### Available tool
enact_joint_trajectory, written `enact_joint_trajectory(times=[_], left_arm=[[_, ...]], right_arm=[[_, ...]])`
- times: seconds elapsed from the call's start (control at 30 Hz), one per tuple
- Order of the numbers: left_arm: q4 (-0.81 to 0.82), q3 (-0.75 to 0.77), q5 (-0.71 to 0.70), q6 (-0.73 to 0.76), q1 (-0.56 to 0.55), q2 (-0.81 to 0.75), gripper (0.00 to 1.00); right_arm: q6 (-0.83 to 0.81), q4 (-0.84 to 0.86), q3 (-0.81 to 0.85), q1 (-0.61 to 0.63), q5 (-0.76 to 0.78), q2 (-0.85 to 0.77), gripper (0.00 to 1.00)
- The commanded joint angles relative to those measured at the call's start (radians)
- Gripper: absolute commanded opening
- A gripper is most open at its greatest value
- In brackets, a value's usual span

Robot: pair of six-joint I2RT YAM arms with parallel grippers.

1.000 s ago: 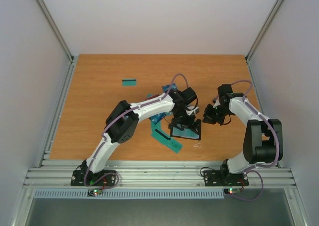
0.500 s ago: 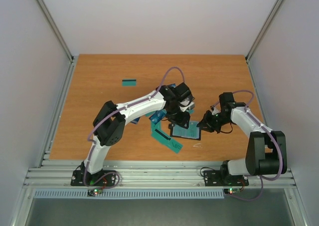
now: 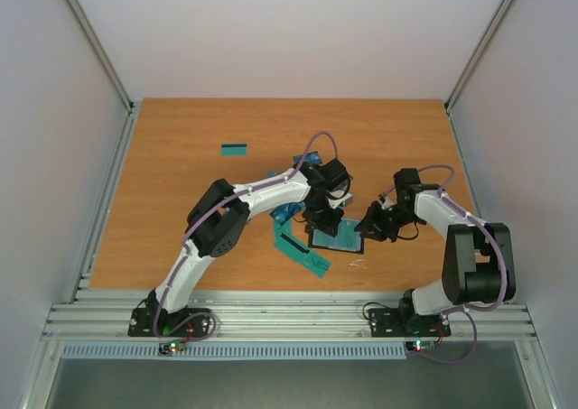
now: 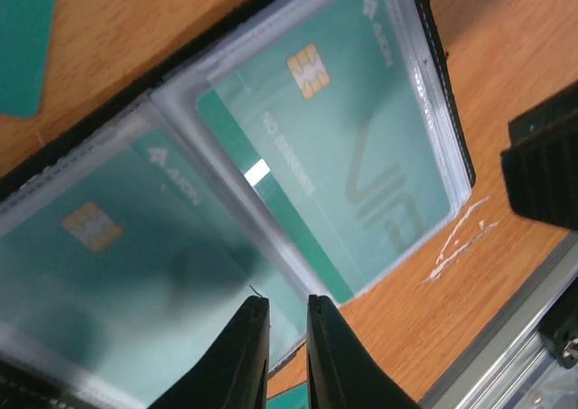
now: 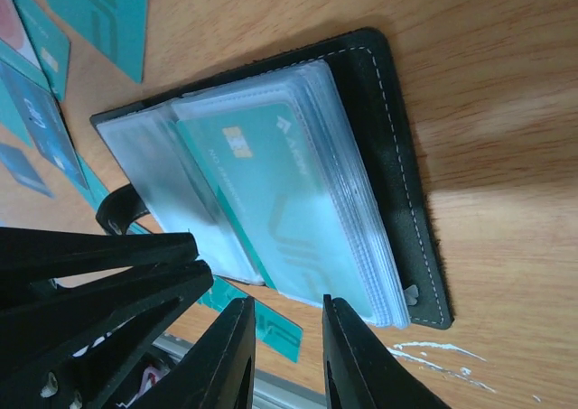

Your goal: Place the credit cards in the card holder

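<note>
On the wooden surface [image 3: 181, 156], the open card holder [image 5: 397, 156] sleeves teal credit cards [image 4: 343, 156] marked "VIP", the right end effector [image 5: 287, 308] slightly released and empty, the left end effector [image 4: 286, 302] nearly clenched, its grasp unclear.

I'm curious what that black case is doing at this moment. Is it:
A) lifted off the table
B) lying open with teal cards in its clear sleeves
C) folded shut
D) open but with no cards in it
B: the card holder lies open on the table, and teal cards with gold chips show inside its clear sleeves.
</note>
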Motion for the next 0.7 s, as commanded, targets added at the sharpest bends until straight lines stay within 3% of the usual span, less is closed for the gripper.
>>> enact_joint_trajectory(times=[0.0,0.47,0.67], left_arm=[[0.036,0.059,0.035,0.015,0.0,0.045,0.12],[0.019,0.105,0.047,0.032,0.0,0.134,0.0],[0.012,0.107,0.044,0.041,0.0,0.157,0.0]], right_arm=[[-0.014,0.013,0.01,0.007,0.005,0.023,0.23],[-0.035,0.024,0.024,0.007,0.016,0.089,0.24],[-0.035,0.023,0.044,0.006,0.012,0.105,0.26]])
